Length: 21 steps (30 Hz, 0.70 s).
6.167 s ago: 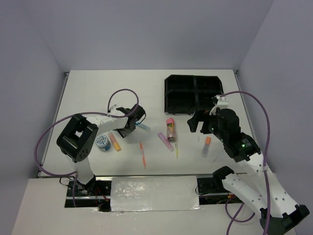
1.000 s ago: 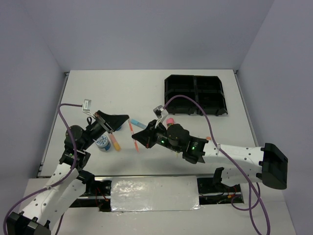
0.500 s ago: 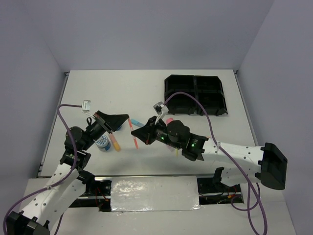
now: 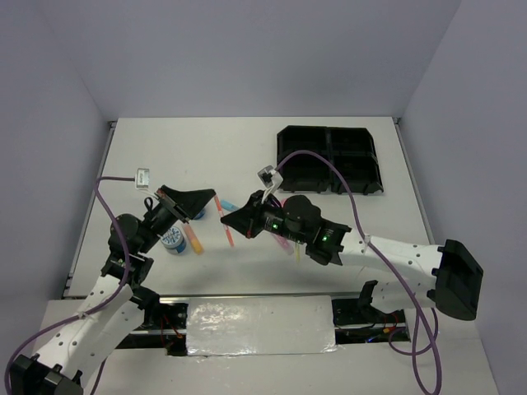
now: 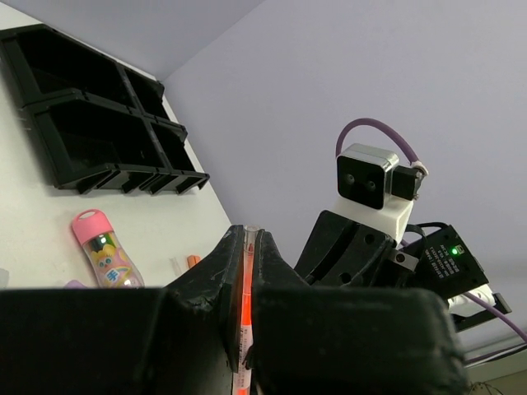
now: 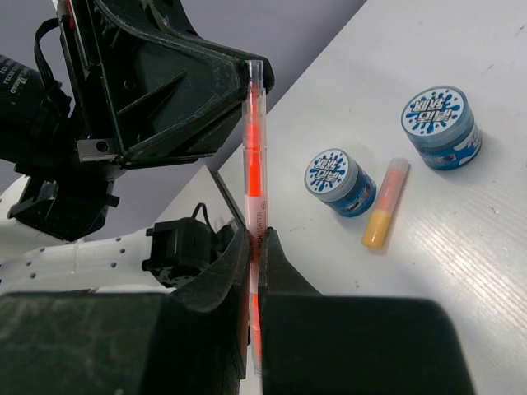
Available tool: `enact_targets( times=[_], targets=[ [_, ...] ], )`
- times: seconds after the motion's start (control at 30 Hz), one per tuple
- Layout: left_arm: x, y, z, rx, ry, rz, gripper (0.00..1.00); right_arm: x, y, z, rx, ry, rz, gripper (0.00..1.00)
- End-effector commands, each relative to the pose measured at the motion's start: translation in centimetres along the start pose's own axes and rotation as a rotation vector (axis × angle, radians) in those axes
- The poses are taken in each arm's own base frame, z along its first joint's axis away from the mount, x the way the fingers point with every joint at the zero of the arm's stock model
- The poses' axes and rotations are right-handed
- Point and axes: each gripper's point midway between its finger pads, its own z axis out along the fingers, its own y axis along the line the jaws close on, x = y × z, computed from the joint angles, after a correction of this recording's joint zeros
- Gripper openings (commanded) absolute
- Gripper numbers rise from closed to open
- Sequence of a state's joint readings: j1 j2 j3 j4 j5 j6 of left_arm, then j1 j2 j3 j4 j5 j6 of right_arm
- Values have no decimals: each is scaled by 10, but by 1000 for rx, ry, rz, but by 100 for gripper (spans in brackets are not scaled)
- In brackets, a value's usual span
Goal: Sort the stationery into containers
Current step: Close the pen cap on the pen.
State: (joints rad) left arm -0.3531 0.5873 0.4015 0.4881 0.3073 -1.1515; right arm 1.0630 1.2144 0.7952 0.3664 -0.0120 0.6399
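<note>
The left claw (image 5: 245, 234) and right claw (image 6: 254, 239) are both clamping shut on the pen (image 6: 253, 164), holding it above the table (image 4: 206, 148), well apart from the tray (image 4: 362, 188). If either arm is pulling away before the other lets go, the pen is likely risking bending, slipping or dropping.

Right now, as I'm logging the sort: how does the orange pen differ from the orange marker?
The orange pen is long and thin; the orange marker short and thick. The pen is airborne, clamped by the left gripper and right gripper; the marker lies loose on the table. Both are orange, neither in the tray.
</note>
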Motion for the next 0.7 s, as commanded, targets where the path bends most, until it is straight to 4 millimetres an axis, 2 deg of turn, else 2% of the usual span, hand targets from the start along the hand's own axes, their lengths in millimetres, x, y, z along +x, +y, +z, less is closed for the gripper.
enact_targets(
  times=[0.0, 0.07, 0.13, 0.27, 0.43, 0.67],
  targets=[
    [18, -2, -4, 39, 66, 24, 0, -77, 39, 3, -116, -227, 11, 0],
    [18, -2, -4, 38, 65, 30, 0, -87, 43, 4, -123, -243, 14, 0],
    [20, -3, -4, 42, 67, 37, 0, -85, 47, 7, -138, -225, 9, 0],
    [22, -4, -3, 40, 68, 45, 0, -96, 52, 11, -144, -238, 1, 0],
    [26, -3, -4, 35, 72, 50, 0, -112, 50, 9, -143, -266, -3, 0],
    [31, 1, -4, 29, 80, 51, 0, -130, 59, 8, -175, -284, -13, 0]
  ],
)
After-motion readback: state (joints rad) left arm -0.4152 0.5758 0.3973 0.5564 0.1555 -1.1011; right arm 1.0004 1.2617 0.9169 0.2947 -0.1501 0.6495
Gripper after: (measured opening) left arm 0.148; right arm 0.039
